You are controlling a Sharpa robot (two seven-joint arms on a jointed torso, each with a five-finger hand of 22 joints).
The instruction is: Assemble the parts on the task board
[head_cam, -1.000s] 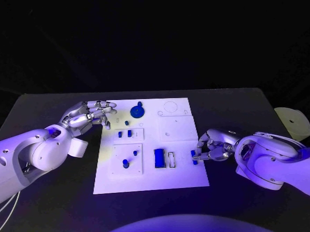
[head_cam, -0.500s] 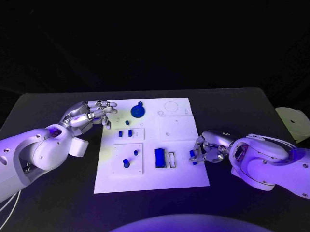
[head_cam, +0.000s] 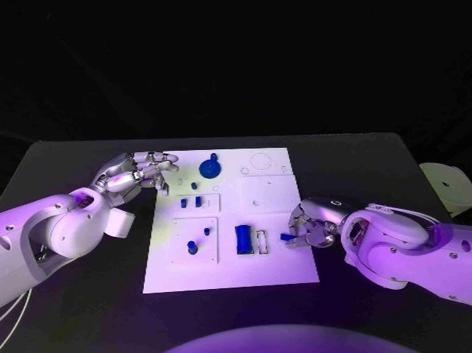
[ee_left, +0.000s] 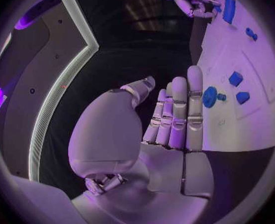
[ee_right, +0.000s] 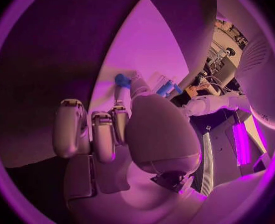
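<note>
The white task board (head_cam: 284, 276) lies in the middle of the table. On it are a round blue disc (head_cam: 209, 169), two small blue pieces (head_cam: 190, 201), two more small pieces (head_cam: 198, 240) in a square plate, and an upright blue block (head_cam: 242, 240) beside a white slot (head_cam: 262, 243). My right hand (head_cam: 310, 223) is over the board's right edge and pinches a small blue part (head_cam: 287, 237); that part (ee_right: 122, 79) sits at its fingertips. My left hand (head_cam: 139, 173) hovers at the board's far left corner, fingers (ee_left: 177, 112) straight, holding nothing.
A pale round object (head_cam: 448, 185) sits at the table's right edge. Bare black table (head_cam: 77, 165) lies on both sides of the board. The left wrist view shows the disc (ee_left: 210, 97) just past my fingertips.
My right hand has shifted left over the board's right edge, carrying the small blue part toward the white slot. The left hand has stayed put.
</note>
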